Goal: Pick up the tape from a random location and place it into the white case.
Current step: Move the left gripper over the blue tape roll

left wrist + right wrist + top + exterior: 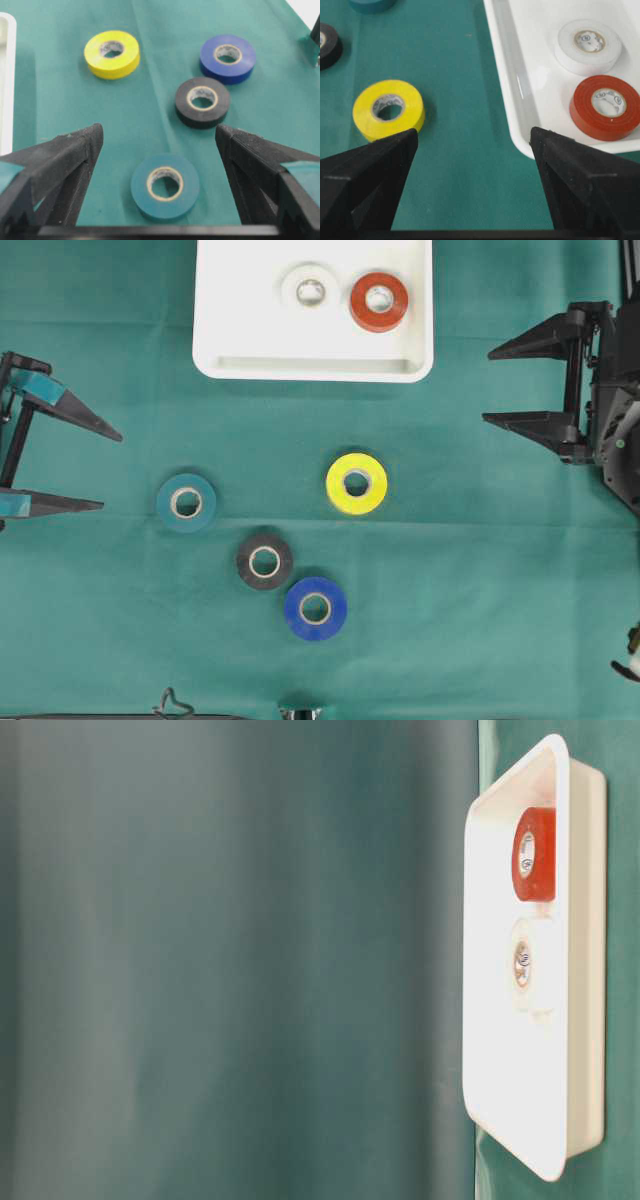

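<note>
Tape rolls number six in our count: a white roll and a red roll lie flat side by side inside the white case, which sits at the top centre of the green cloth in the overhead view. We find the other four loose on the cloth below the case: a yellow roll nearest to it, a teal roll to the left, a black roll lower down, and a blue roll just beside the black one, the two nearly touching. We note the left gripper at the left edge, jaws spread wide and holding nothing, with the teal roll lying on the cloth just ahead of its fingertips. The right gripper stands at the right edge, likewise wide apart and empty, well clear of every roll.
</note>
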